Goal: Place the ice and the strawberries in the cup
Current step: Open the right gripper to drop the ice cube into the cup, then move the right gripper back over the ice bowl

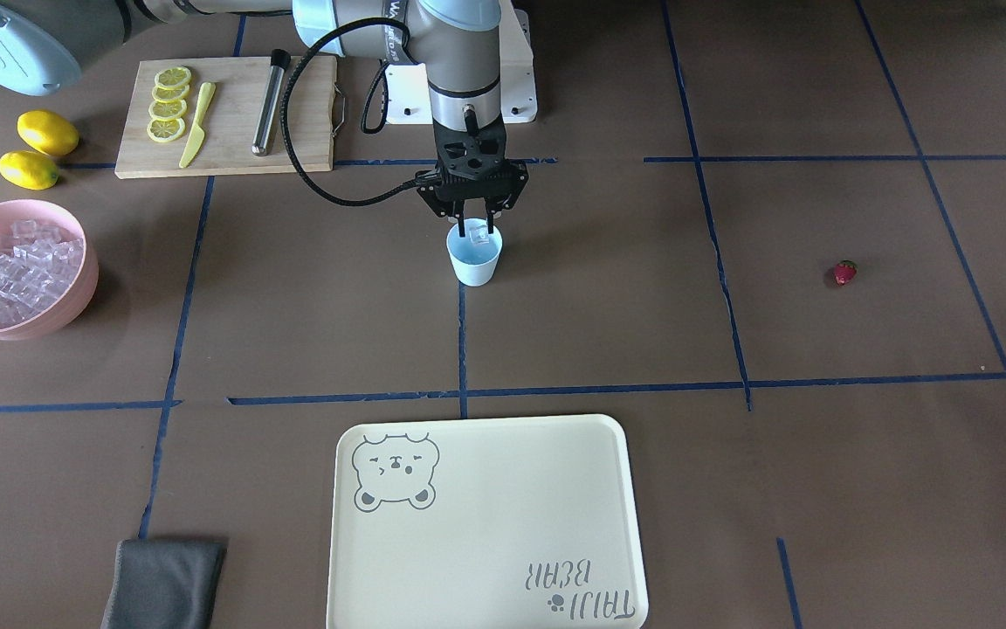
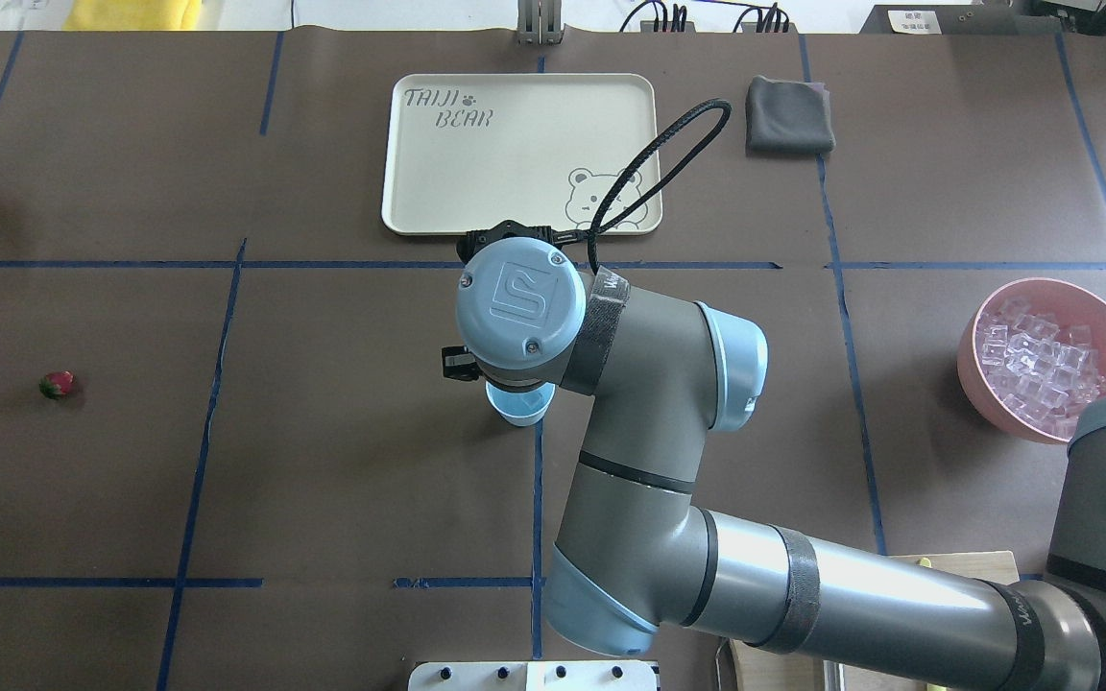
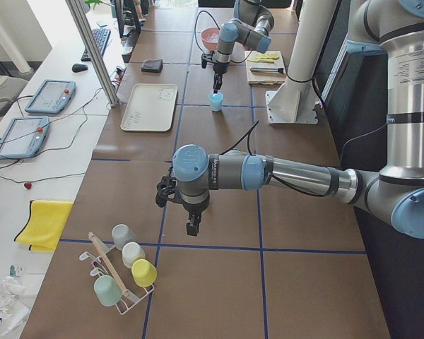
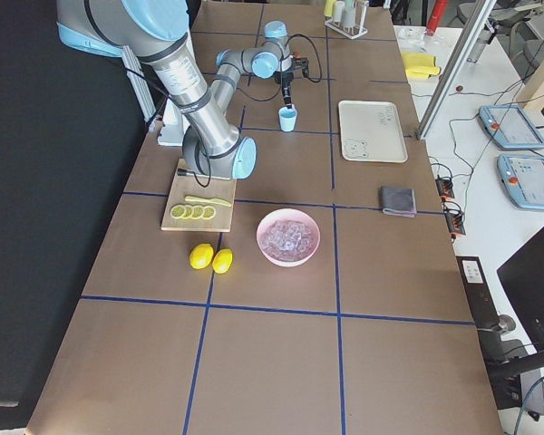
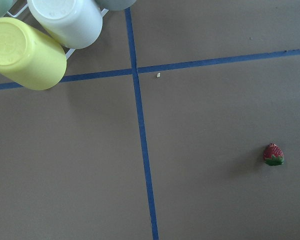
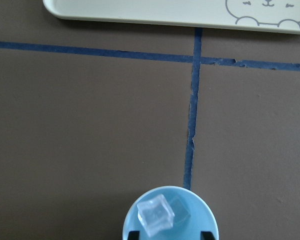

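The pale-blue cup [image 1: 474, 262] stands mid-table. My right gripper [image 1: 474, 229] hangs straight over it with its fingers apart, wider than the clear ice cube [image 6: 156, 216] that shows between them at the cup's [image 6: 196, 227] mouth. A fainter second cube lies beside it inside. The pink bowl [image 1: 75, 301] holds many ice cubes [image 1: 18, 271]. The small red strawberry [image 1: 844, 273] lies alone on the mat, also in the left wrist view [image 5: 273, 154]. My left gripper [image 3: 191, 227] hovers above the table near it; I cannot tell whether it is open or shut.
A cutting board [image 1: 232, 140] with lemon slices, a yellow knife and a metal tube lies by two lemons [image 1: 38, 147]. A cream tray [image 1: 485, 524] and a grey cloth [image 1: 162, 581] lie across the table. A rack of cups [image 5: 35, 35] stands near the left arm.
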Tool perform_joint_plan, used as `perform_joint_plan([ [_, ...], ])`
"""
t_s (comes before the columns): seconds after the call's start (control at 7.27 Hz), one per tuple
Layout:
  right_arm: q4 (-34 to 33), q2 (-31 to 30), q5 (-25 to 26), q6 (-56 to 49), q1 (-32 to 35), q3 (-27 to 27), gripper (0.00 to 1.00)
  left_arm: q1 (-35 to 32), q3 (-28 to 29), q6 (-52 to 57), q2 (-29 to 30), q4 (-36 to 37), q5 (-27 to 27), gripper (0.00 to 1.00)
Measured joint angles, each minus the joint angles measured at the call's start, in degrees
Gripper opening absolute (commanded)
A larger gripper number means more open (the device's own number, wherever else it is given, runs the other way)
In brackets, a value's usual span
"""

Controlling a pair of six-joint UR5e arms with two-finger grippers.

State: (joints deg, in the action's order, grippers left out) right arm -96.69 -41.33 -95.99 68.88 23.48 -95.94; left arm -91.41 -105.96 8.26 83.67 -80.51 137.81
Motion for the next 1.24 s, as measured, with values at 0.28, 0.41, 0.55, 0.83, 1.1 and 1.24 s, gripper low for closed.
perform_joint_plan([
  [0.28, -0.04, 0.07, -0.11, -0.25, 0.09, -0.23, 1.00, 0.00, -0.03, 0.00, 0.00, 0.00, 0.00, 1.00],
  [0.41, -0.10, 0.09, -0.24, -0.45, 0.49, -0.51, 1.00, 0.00, -0.02, 0.00, 0.00, 0.00, 0.00, 1.00],
  [0.55, -0.21, -0.03, -0.97, -0.91, 1.65, -1.04, 1.00, 0.00, -0.01, 0.00, 0.00, 0.00, 0.03, 1.00],
  [0.83, -1.43, -1.68, -4.44, -5.42, 5.85, -3.07, 1.00, 0.00, 0.03, 0.00, 0.00, 0.00, 0.02, 1.00],
  [1.1, -4.05, -8.23, -9.81, -15.08, 12.08, -10.10, 1.00, -0.01, 0.05, 0.00, 0.00, 0.06, 0.01, 1.00],
  [1.24, -4.44, -12.99, -13.23, -20.36, 15.82, -14.16, 1.00, -0.02, 0.03, 0.00, 0.00, 0.06, 0.00, 1.00],
])
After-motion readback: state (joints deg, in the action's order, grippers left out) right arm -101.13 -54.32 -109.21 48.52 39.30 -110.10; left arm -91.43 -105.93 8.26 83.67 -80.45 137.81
